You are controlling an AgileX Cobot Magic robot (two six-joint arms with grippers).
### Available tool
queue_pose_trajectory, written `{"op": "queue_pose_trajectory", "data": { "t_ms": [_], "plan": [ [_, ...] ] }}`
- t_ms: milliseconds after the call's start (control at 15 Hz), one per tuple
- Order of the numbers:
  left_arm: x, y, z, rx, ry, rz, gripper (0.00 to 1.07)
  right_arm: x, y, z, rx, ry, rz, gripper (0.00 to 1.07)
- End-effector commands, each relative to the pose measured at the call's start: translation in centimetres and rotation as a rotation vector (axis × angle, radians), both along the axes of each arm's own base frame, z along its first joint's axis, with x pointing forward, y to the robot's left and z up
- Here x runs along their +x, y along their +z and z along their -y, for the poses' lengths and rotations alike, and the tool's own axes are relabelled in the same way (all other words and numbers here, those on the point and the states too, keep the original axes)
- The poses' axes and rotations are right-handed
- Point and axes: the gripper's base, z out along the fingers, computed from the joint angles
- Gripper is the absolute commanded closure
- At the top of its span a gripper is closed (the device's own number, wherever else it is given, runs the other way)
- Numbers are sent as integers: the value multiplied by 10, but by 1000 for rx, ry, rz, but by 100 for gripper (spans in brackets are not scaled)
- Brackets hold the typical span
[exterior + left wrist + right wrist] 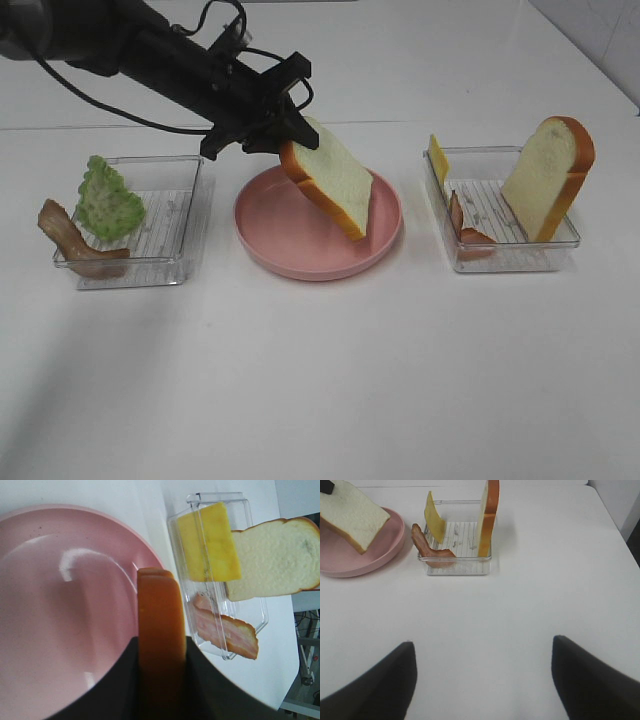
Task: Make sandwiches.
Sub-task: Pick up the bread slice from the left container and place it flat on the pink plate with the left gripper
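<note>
Overhead view, clock directions taken from the pink plate (290, 245), which sits mid-table (320, 400).

Left gripper (283, 135) comes in from 10 o'clock and is clamped on a bread slice (335, 180) by its upper crust end; the left wrist view shows the orange crust edge pinched between both fingers. The slice is tilted over the plate, high end toward 11 o'clock and low corner toward 4 o'clock; can't tell whether that corner touches the plate.

Right gripper (482, 642): fingers spread wide, nothing between them, over bare table; it is outside the overhead view.

Left tray (195, 200) at 9 o'clock, apart from the plate; lettuce (110, 200) stands upright inside it; a bacon strip (70, 240) hangs over its 8 o'clock corner.

Right tray (510, 255) at 3 o'clock, just beside the plate; a cheese slice (438, 158) leans on its 9 o'clock wall; a second bacon strip (462, 225) is propped in its 7 o'clock corner; a second bread slice (548, 175) stands on edge at its 3 o'clock side, leaning.

No stack on the plate yet.
</note>
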Motion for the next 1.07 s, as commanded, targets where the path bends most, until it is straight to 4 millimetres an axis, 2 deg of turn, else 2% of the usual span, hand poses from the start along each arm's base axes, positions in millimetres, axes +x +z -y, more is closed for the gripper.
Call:
{"op": "queue_pose_trajectory", "data": {
  "t_ms": [67,133,400,667,867,933,1067],
  "plan": [
    [3,-8,3,-27,19,-14,107,-1,1,0,-3,-4,26,36],
    [5,-16,4,-24,37,-19,107,-1,1,0,-3,-4,26,36],
    [5,-25,6,-42,48,-51,107,-1,1,0,-3,-4,26,36],
    [2,-26,16,-31,43,-33,107,-1,1,0,-3,-4,26,36],
    [2,-26,17,-23,41,-30,107,-1,1,0,-3,-4,26,36],
    [1,-27,16,-12,34,-26,103,-1,1,0,-3,-4,26,36],
    [1,-28,15,9,20,-21,82,-1,1,0,-3,-4,26,36]
  ]
}}
